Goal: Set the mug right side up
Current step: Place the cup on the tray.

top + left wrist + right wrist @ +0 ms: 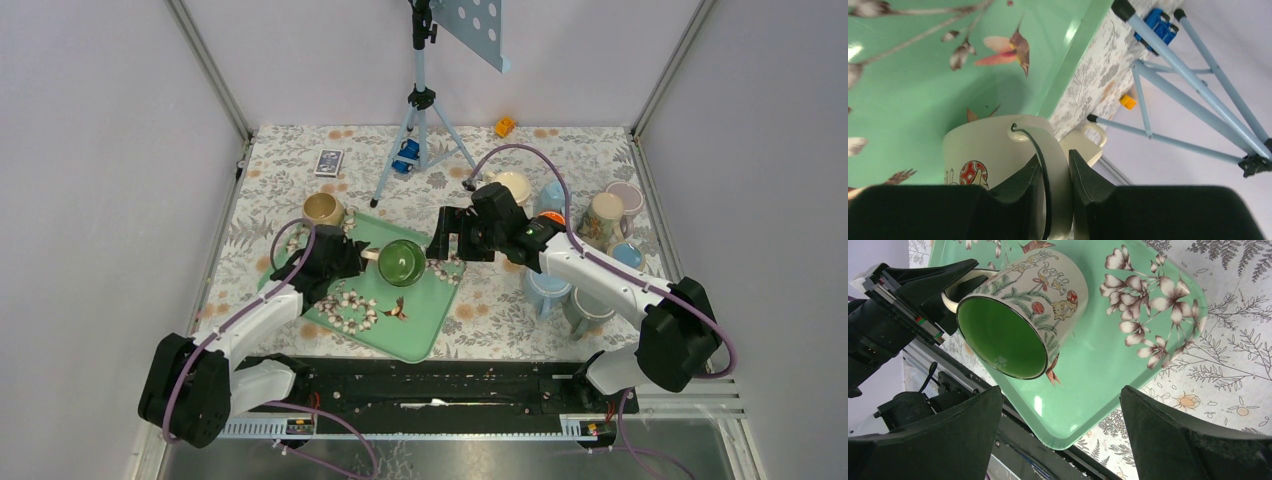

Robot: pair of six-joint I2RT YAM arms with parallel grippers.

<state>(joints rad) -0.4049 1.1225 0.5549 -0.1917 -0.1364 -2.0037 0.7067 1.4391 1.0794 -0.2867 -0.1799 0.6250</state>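
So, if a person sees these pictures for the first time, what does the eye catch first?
The mug with its bright green inside, at the middle of the flowered green tray, the left tool shut on its handle. The right tool stands wide open beside it. A cluster of pastel mugs stands at the far right.

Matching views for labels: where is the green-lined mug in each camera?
Top external: mug, centre of frame.
Left wrist: mug, bottom centre, cream outside showing.
Right wrist: mug, upper left, green inside facing camera.
Shared landmark: green tray, under the mug in all three.
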